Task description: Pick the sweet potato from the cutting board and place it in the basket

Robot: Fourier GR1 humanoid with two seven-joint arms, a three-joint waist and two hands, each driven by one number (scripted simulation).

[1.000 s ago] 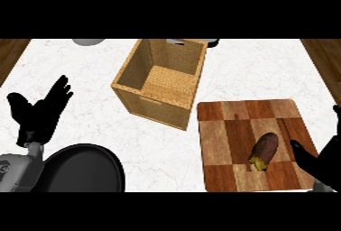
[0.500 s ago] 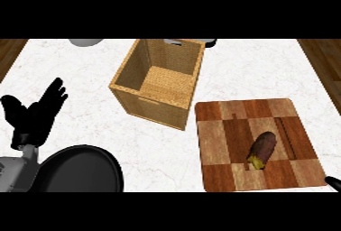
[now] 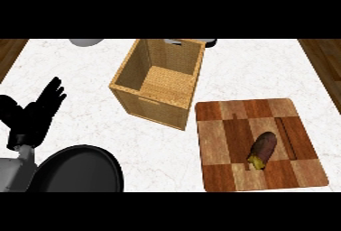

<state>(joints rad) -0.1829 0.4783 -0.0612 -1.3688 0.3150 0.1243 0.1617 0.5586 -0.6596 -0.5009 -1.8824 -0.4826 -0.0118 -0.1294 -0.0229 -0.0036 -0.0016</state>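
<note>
Pick step not begun: sweet potato [image 3: 262, 150] is lying untouched on the cutting board [image 3: 230, 176], far right of the left hand [image 3: 36, 113], basket [image 3: 152, 106] sitting between them. Left hand is resting open, fingers straight, holding nothing. Right hand isn't showing; it needs to come in over the board
</note>
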